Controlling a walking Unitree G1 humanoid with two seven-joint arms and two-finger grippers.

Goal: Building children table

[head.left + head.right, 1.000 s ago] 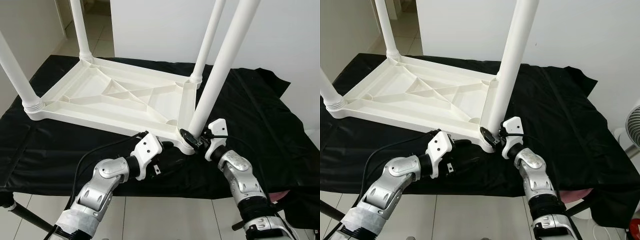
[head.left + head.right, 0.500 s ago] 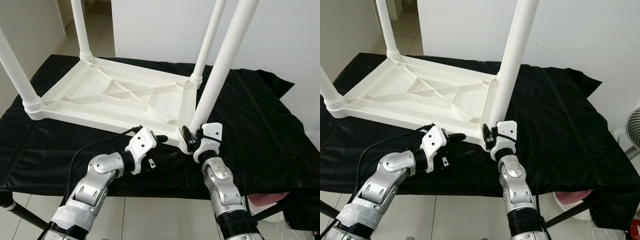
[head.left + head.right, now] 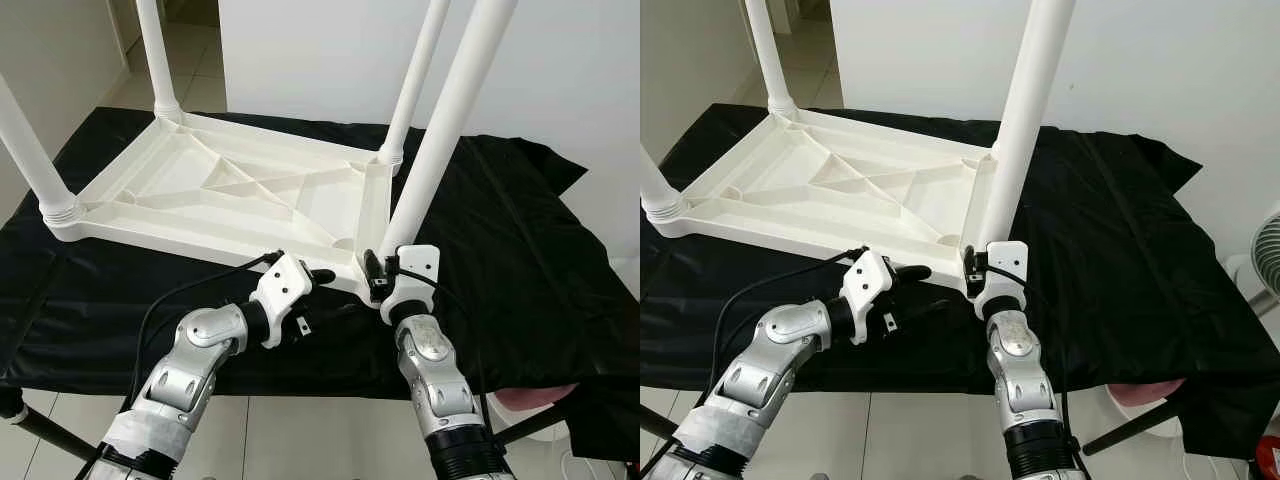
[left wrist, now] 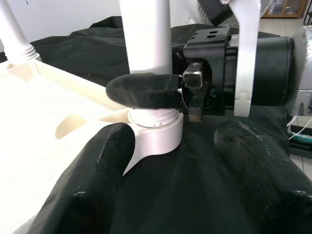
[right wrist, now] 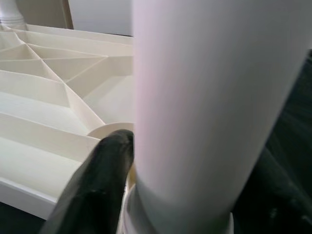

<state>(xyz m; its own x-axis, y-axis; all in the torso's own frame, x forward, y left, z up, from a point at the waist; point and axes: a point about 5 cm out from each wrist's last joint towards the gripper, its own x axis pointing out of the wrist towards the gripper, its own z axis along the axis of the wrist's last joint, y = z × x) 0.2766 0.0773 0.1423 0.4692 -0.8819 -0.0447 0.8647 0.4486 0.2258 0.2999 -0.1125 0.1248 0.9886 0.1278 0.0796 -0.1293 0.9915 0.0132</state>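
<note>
Right gripper (image 3: 976,268) clamped round near table leg (image 3: 440,135) at its socket on upturned tabletop (image 3: 200,195); left gripper (image 4: 180,168) spread open, apparently just short of it, over black cloth (image 3: 520,250).

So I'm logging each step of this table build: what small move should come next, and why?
Probably the right gripper should twist the near leg further into its corner socket. Its fingers clamp the leg's base, while the left gripper hovers open beside it, holding nothing.

Head views look down on the upturned table (image 3: 230,190); both wrist views sit close at its near leg (image 4: 146,44).
</note>
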